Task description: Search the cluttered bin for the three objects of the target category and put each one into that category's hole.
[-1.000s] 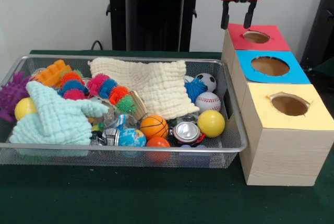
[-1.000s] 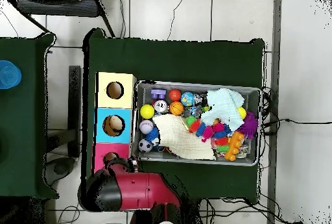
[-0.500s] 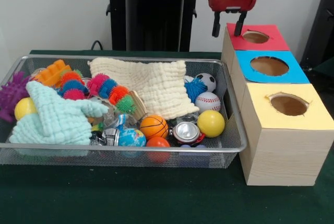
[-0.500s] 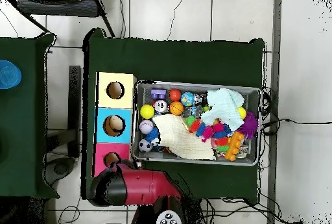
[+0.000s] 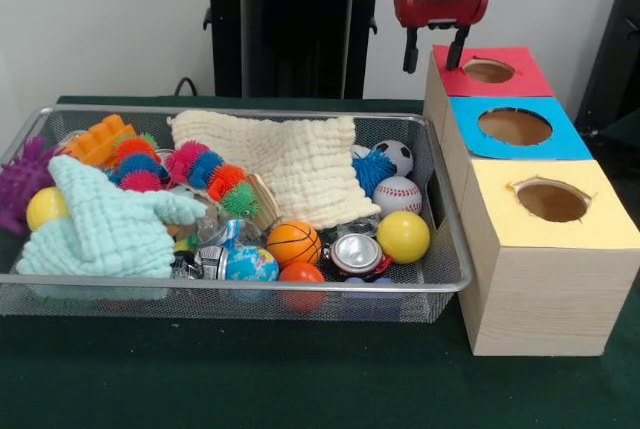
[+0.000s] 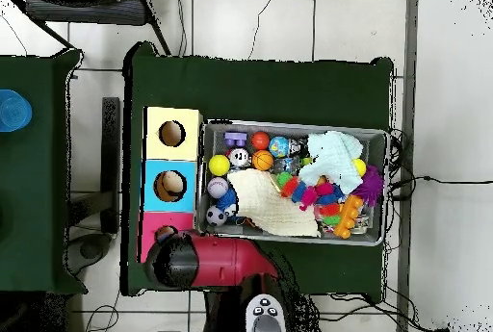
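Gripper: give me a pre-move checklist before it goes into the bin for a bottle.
1. Gripper empty: ok, open, nothing between its fingers.
2. Gripper above the bin: not ok, it hangs at the edge of the red box.
3. Bottle located: cannot tell, only clear crinkled plastic shows beside the globe ball.
4. Cloths out of the way: not ok, the cream cloth and mint cloth cover part of the pile.
5. Box holes open: ok, all three.
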You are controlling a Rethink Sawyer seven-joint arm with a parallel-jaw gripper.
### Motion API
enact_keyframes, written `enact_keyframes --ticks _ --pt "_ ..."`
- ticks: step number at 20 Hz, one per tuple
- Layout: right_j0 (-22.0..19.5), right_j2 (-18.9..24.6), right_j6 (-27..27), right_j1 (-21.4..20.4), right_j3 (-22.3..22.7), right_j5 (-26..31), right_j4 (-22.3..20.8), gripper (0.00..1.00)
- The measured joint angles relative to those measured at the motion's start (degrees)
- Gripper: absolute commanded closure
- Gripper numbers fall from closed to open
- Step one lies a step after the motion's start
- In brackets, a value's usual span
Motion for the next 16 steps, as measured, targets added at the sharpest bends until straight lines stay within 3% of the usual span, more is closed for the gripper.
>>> enact_keyframes --ticks 7,16 --pt "-3.2 2.7 0.0 0.7 -0.9 3.7 -0.2 0.00" --pt "-5.9 2.9 0.0 -0.1 -1.0 3.9 -0.4 0.00"
